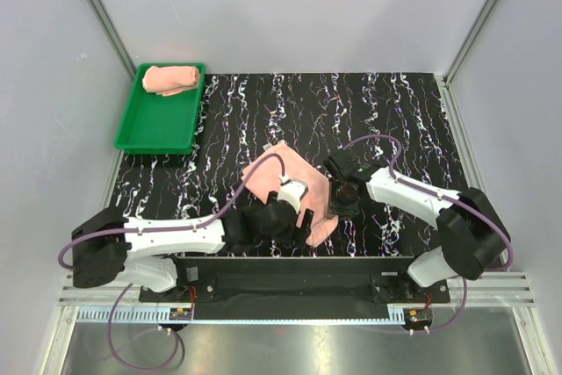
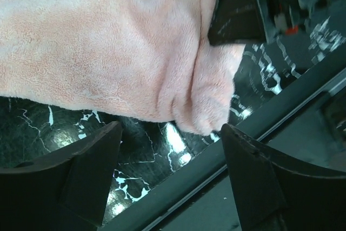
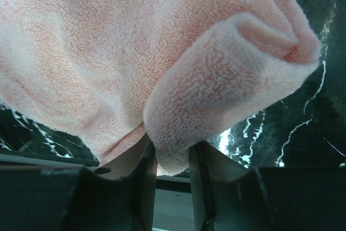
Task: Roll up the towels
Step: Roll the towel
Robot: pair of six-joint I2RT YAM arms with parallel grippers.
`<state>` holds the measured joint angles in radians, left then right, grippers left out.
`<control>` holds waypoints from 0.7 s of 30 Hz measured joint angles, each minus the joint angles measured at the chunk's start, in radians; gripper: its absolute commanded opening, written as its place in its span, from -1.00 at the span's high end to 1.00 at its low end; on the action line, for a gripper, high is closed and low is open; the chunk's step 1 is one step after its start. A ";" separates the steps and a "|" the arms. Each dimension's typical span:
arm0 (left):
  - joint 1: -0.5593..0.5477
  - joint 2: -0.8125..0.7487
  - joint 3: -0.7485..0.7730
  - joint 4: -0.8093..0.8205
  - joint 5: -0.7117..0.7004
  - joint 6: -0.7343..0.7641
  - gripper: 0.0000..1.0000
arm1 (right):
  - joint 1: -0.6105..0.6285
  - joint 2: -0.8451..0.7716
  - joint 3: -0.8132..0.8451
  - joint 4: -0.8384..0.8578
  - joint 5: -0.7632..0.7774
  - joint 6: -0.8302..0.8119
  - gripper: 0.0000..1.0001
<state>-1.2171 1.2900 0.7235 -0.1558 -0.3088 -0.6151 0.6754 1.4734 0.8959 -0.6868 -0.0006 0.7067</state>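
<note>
Towel point(image 1: 294, 162): my right gripper point(image 3: 172, 152) is pinching its folded edge at three o'clock.
My left gripper point(image 2: 172, 131) is hovering wide open, empty, at six o'clock, forearm stretching low.

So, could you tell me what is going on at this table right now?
Two robot arms are rolling pink towels. One rolled towel already lies in the green tray at the far left. The second towel sits rumpled on the black table, close to the arms. The right gripper pinches a fold of it, while the left gripper hangs open beside its edge, holding nothing.
</note>
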 measured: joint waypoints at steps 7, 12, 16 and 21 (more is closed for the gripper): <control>-0.150 0.112 0.017 0.050 -0.075 0.074 -0.63 | 0.001 0.031 0.017 -0.050 0.000 -0.013 0.31; -0.204 0.169 0.076 0.075 -0.116 0.109 -0.62 | 0.001 0.032 0.025 -0.064 -0.001 -0.018 0.31; -0.309 0.219 0.160 0.076 -0.209 0.181 -0.61 | 0.001 0.041 0.031 -0.071 -0.001 -0.023 0.30; -0.409 0.355 0.301 0.066 -0.330 0.274 -0.61 | 0.001 0.061 0.048 -0.083 -0.006 -0.032 0.28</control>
<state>-1.6257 1.6451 1.0245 -0.0895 -0.6384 -0.3416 0.6762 1.5341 0.9440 -0.7700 -0.0063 0.6743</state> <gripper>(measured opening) 0.809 0.359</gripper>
